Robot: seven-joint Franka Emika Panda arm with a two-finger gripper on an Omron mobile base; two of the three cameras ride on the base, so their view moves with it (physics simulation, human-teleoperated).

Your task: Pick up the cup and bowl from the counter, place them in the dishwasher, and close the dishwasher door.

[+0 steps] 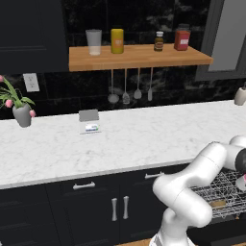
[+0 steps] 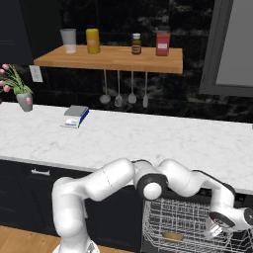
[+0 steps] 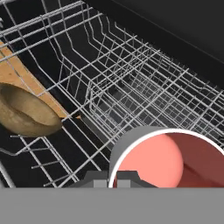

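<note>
My gripper (image 2: 213,230) hangs low inside the dishwasher's pulled-out silver wire rack (image 2: 168,217), shut on the cup (image 3: 168,159). The cup is grey outside and red inside, and its rim sits right against my fingertips (image 3: 127,177). The brown bowl (image 3: 26,111) lies in the rack to the cup's left; I also see the bowl (image 2: 173,236) from the right base view and the bowl (image 1: 218,203) from the left one. The white marble counter (image 1: 144,134) runs above the rack. The dishwasher door is out of view below the rack.
A wooden shelf (image 1: 139,56) carries a glass, a yellow can and two jars, with utensils hanging under it. On the counter stand a flower vase (image 1: 21,114) and a small grey box (image 1: 89,120). Navy cabinets with silver handles (image 1: 84,185) flank the rack.
</note>
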